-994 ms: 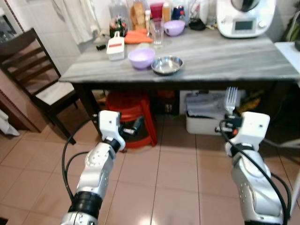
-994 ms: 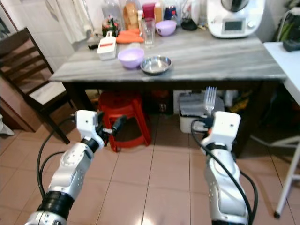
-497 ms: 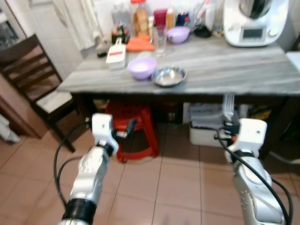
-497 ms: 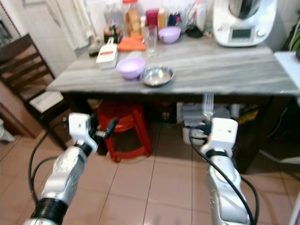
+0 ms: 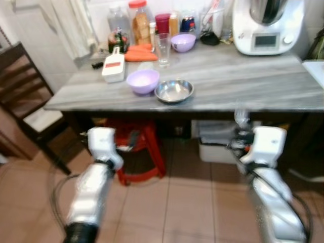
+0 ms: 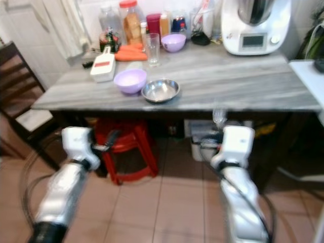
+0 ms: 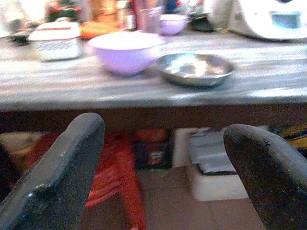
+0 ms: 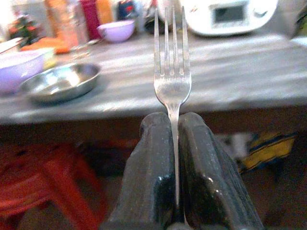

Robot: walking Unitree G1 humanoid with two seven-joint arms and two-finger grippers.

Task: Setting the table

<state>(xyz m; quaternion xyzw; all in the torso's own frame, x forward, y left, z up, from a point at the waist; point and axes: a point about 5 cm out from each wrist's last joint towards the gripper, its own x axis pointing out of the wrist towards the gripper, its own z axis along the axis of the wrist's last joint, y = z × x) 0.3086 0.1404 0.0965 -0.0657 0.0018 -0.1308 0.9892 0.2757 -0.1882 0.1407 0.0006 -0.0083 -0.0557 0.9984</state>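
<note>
Right wrist view: the right gripper has its two black fingers pressed together on the handle of a metal fork, which points level forward with its tines clear beyond the fingertips. In the head views that gripper is held in front of the table, a little higher than its top and toward the right half; motion blur softens the fork there. The left gripper has its fingers spread wide apart with nothing between them; it sits in front of the table, a little higher than its top, toward the left half, near a red stool that stands under the table. On the grey marbled tabletop, a steel bowl rests close to the front edge near the middle, with a purple bowl just beside it on the left. A white grater lies farther left. A drinking glass stands behind the bowls, a second purple bowl sits near the back edge, and a white kitchen machine occupies the back right corner. A dark wooden chair stands off the left end of the table.
</note>
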